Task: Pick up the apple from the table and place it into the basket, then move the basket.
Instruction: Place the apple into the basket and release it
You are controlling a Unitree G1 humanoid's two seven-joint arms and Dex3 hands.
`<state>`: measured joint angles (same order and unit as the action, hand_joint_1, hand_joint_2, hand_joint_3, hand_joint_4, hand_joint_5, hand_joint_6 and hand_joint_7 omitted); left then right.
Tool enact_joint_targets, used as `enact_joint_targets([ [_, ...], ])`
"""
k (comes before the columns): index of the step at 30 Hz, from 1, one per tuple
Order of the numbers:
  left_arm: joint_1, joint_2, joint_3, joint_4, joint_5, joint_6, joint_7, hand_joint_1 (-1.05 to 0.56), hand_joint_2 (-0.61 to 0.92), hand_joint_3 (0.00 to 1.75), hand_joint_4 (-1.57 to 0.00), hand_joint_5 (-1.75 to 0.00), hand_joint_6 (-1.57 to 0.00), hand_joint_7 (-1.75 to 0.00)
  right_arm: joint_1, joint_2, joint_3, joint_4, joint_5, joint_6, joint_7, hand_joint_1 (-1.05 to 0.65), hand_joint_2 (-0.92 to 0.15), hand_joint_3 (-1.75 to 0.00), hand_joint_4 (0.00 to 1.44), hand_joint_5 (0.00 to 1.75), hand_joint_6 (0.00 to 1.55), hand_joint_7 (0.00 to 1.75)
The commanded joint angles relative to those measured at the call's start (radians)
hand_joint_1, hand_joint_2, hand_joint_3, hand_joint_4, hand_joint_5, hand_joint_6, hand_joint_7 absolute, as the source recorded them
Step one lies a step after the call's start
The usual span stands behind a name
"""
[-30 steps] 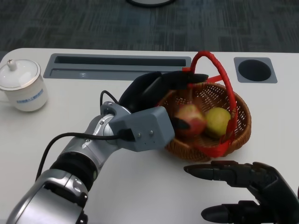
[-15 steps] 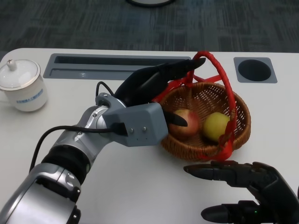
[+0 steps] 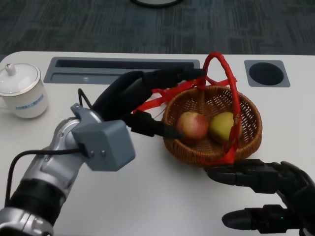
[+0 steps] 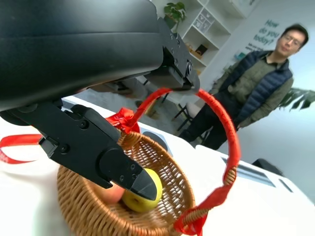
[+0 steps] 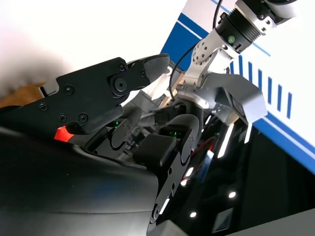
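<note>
The red-and-yellow apple [image 3: 193,126] now rests in the round woven wicker basket [image 3: 248,129] at frame centre, beside a yellow-green fruit [image 3: 221,127]; the left hand [image 3: 142,96], withdrawn and released, hooks fingers toward the red handle [image 3: 235,96], while the right hand [image 3: 266,191] waits with fingers spread, holding nothing, at lower right.

White table [image 3: 147,196] with basket [image 3: 248,132], cup [image 3: 22,91]

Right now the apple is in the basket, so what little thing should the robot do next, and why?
Probably draw the left hand back, clear of the basket. The apple already lies in the basket beside a yellow-green fruit, so moving the basket is what is left. The left hand's upper fingers reach up to the handle, while the right hand waits open at the near rim.
</note>
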<state>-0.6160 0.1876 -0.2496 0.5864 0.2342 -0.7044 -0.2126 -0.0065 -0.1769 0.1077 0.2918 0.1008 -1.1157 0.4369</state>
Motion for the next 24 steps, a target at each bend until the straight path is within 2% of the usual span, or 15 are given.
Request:
enact_joint_targets([
  [1,0.112,0.043,0.039,-0.119,-0.085,-0.005,-0.047,-0.38,0.69,0.0,-0.7,-0.05,-0.66,-0.04,0.022,-0.021,-0.009,-0.04,-0.018,-0.036,-0.018,-0.37,-0.78,0.0,0.82,0.0,0.77,0.0],
  [9,0.331,0.097,0.119,-0.273,-0.235,-0.082,-0.099,-0.33,0.69,0.0,-0.81,-0.05,-0.75,-0.04,0.04,-0.073,-0.022,-0.043,-0.022,-0.038,-0.026,-0.34,-0.77,0.0,0.82,0.0,0.77,0.0],
  [13,0.407,0.114,0.16,-0.317,-0.296,-0.097,-0.118,-0.32,0.7,0.01,-0.82,-0.03,-0.76,-0.02,0.03,-0.105,-0.055,-0.019,-0.04,-0.062,-0.038,-0.36,-0.78,-0.01,0.82,0.0,0.77,0.0],
  [24,0.52,0.135,0.221,-0.355,-0.367,-0.086,-0.174,-0.32,0.7,0.0,-0.79,-0.01,-0.74,0.0,-0.04,-0.18,-0.154,0.15,-0.038,-0.137,-0.081,-0.39,-0.79,0.0,0.81,0.0,0.76,0.0],
])
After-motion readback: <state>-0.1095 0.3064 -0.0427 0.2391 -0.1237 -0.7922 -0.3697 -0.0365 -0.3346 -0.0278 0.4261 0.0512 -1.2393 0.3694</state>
